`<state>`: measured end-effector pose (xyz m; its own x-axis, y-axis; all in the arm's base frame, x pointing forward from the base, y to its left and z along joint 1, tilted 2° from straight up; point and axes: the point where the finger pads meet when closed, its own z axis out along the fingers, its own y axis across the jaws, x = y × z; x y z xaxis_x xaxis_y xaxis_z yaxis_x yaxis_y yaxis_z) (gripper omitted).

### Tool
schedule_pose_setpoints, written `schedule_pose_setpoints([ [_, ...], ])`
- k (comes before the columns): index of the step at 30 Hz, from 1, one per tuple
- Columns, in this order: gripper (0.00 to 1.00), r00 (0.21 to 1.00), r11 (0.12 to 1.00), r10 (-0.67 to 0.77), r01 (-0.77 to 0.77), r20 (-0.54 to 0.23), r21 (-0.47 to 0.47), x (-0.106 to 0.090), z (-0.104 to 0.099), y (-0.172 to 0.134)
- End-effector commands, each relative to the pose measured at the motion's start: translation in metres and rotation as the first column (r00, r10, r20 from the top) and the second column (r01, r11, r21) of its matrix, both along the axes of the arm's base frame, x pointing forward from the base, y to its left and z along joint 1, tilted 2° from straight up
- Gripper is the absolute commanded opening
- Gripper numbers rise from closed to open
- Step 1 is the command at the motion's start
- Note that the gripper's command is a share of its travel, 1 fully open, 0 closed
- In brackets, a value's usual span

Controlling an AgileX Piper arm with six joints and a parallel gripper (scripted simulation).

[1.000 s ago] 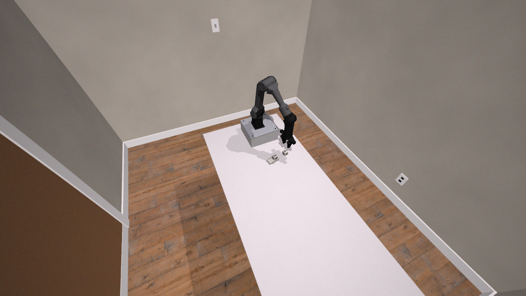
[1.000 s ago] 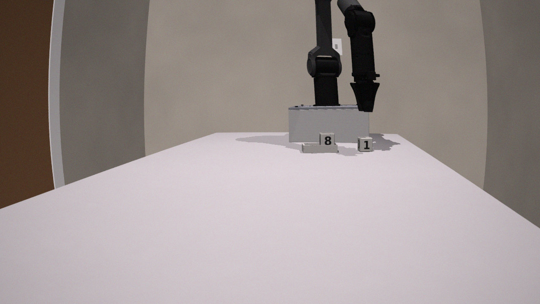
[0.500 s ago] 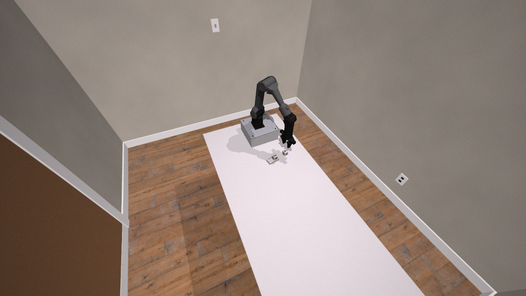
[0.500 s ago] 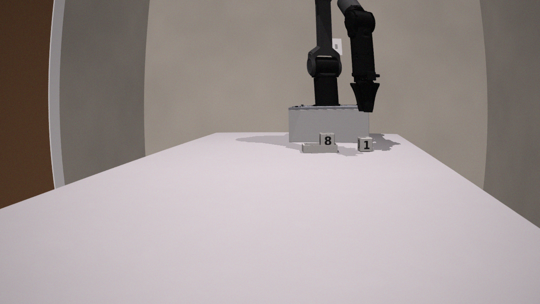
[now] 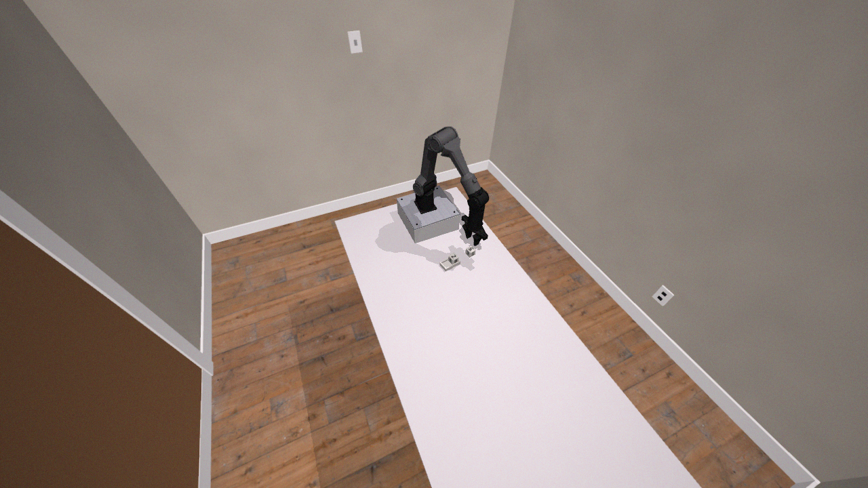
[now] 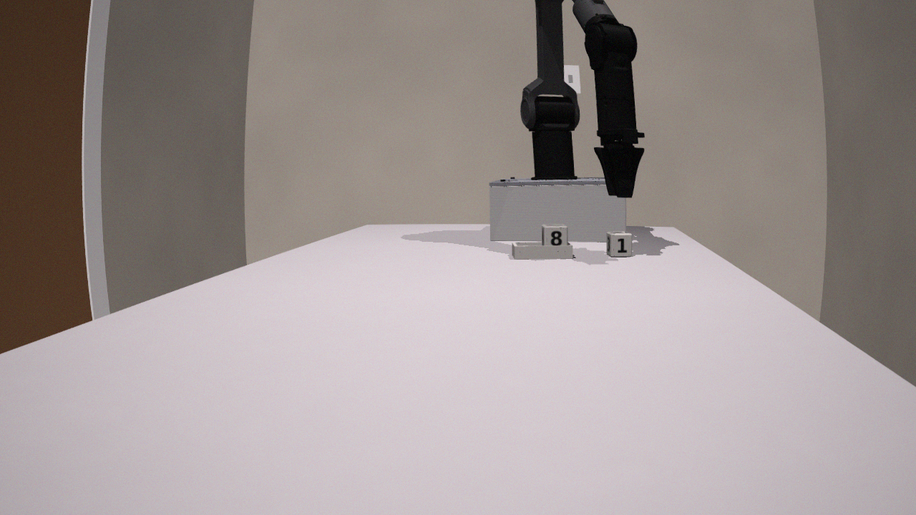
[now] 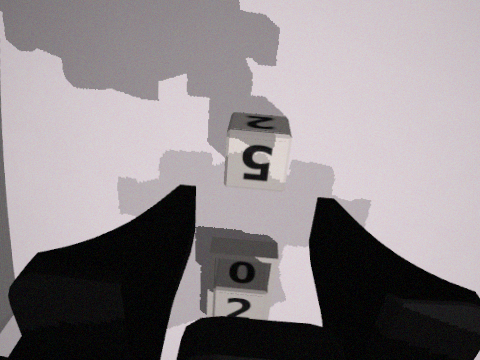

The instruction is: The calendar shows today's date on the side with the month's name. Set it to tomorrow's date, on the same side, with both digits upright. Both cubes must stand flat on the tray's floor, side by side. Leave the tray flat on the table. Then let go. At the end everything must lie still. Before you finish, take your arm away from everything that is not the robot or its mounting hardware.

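The low grey tray [image 6: 542, 251] lies flat on the white table in front of the robot base. One cube [image 6: 554, 236] stands in its right half and shows an 8 to the exterior view; the left half is empty. The second cube [image 6: 619, 244] stands loose on the table to the tray's right and shows a 1. In the wrist view this loose cube [image 7: 258, 150] shows a 5 and a 2, and the tray cube [image 7: 240, 274] shows a 0 and a 2. My gripper [image 6: 620, 189] hangs above the loose cube, pointing down, part open and empty.
The grey robot base box [image 6: 555, 208] stands just behind the tray and cubes. The table's right edge runs close to the loose cube [image 5: 470, 251]. The long white table stretches away from the tray [image 5: 449, 263].
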<state>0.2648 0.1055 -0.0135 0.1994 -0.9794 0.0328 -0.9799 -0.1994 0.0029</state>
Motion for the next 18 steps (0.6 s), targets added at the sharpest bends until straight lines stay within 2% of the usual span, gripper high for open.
schedule_pose_setpoints([
  [1,0.64,1.000,1.000,0.000,0.000,-0.003,-0.001,-0.001,-0.003,-0.001],
  [18,0.64,1.000,1.000,0.000,0.000,-0.003,-0.002,-0.001,-0.026,-0.002],
])
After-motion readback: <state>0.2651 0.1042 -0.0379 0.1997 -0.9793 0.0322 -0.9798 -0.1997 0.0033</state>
